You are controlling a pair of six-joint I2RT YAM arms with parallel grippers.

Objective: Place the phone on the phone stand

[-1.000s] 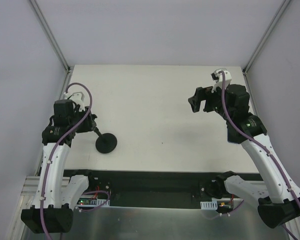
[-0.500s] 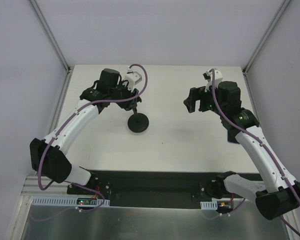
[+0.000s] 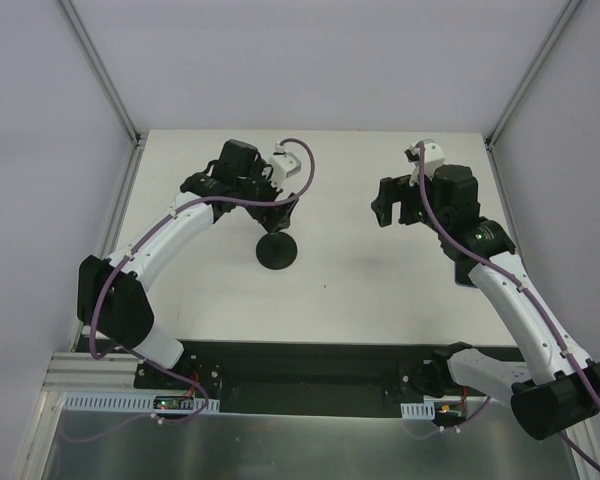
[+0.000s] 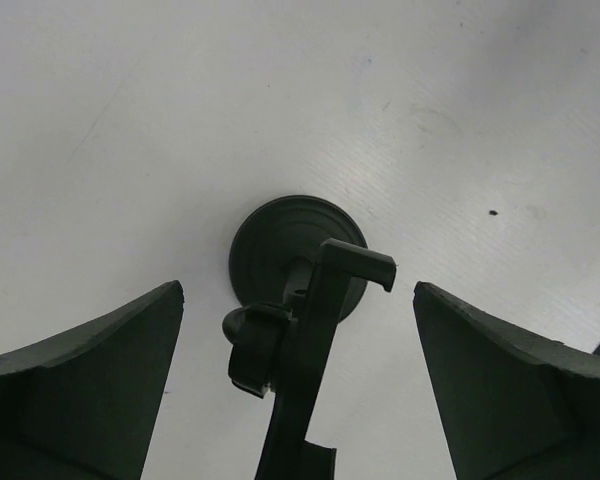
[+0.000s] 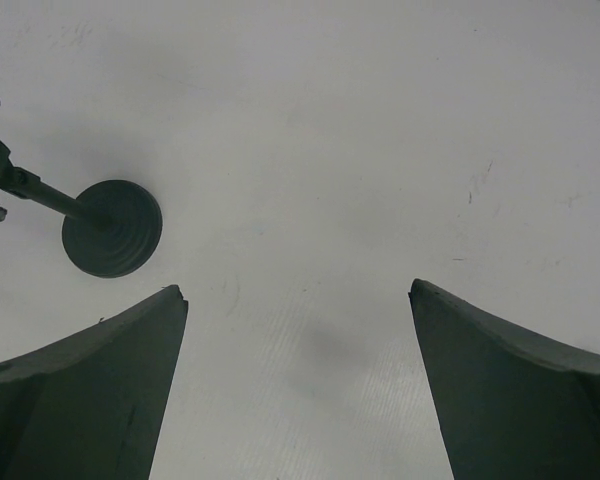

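The all-black phone stand (image 3: 277,251) rests with its round disc base on the table left of centre, its stem leaning up toward my left gripper (image 3: 271,204). In the left wrist view the phone stand's holder (image 4: 320,330) sits between the wide-open fingers of my left gripper (image 4: 298,290), touching neither. The phone shows only as a bluish-dark sliver (image 3: 464,281) beside my right forearm, mostly hidden. My right gripper (image 3: 388,205) hovers open over bare table at the right, nothing between its fingers (image 5: 100,370). The phone stand's base (image 5: 112,228) lies to its left.
White walls and metal frame posts (image 3: 100,70) close in the table on the left, back and right. The arm bases and a black rail (image 3: 300,365) run along the near edge.
My left arm swung from the table's left side toward the centre, carrying the stand with it. Its jaws have now opened off the holder. The right arm barely shifted.
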